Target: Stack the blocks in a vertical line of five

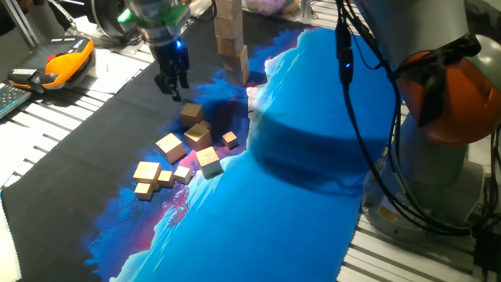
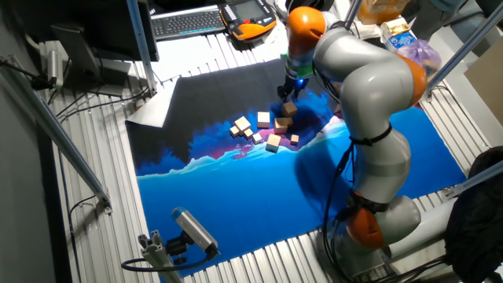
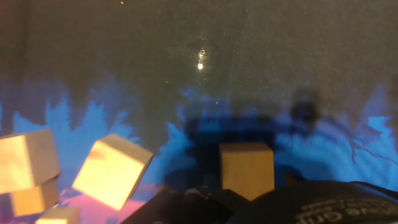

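Observation:
Several loose tan blocks lie on the blue and black mat [image 1: 313,180]. The nearest to my gripper is a block [image 1: 192,113] just below the fingers, also in the hand view [image 3: 247,169] and the other fixed view [image 2: 289,108]. More blocks [image 1: 170,146] [image 1: 208,160] [image 1: 146,171] lie toward the front left. A stack of blocks [image 1: 232,48] stands behind them, its top cut off by the frame. My gripper [image 1: 173,84] hangs a little above the mat, left of the stack, fingers apart and empty. It also shows in the other fixed view [image 2: 288,90].
An orange hand-held controller [image 1: 66,63] lies at the far left off the mat. The arm's base [image 1: 438,157] and black cables [image 1: 368,117] stand at the right. A keyboard [image 2: 185,21] and a mounted camera [image 2: 192,230] are off the mat.

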### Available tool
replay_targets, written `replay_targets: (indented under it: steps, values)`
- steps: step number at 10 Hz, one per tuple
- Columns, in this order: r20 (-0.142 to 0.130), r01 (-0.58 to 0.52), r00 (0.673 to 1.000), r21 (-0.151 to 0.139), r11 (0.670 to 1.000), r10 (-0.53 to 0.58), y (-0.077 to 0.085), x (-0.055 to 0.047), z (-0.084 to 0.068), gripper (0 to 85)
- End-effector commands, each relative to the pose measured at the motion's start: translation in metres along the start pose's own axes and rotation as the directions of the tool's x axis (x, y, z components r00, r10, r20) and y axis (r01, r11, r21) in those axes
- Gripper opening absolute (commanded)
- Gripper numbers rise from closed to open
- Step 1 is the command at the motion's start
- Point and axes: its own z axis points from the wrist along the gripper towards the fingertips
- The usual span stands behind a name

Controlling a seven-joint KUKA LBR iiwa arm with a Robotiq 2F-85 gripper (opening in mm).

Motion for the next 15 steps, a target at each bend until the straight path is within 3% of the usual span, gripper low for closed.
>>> replay_targets:
  steps: [1,5,10,13,14,15]
  values:
    - [0.002,0.0,1.0,0.003,1.0,0.0,0.0,-0.001,0.01,68.0]
    - [0.024,0.012,1.0,0.031,0.999,-0.013,0.002,-0.003,0.024,68.0]
    - [0.044,0.021,0.999,0.032,0.999,-0.023,-0.004,0.002,0.041,68.0]
    - [0.07,0.023,0.997,0.026,0.999,-0.025,-0.006,0.006,0.051,68.0]
    - [0.071,0.031,0.997,0.032,0.999,-0.033,-0.005,0.006,0.051,51.0]
    - [0.072,0.04,0.997,0.034,0.999,-0.042,-0.005,0.006,0.052,51.0]
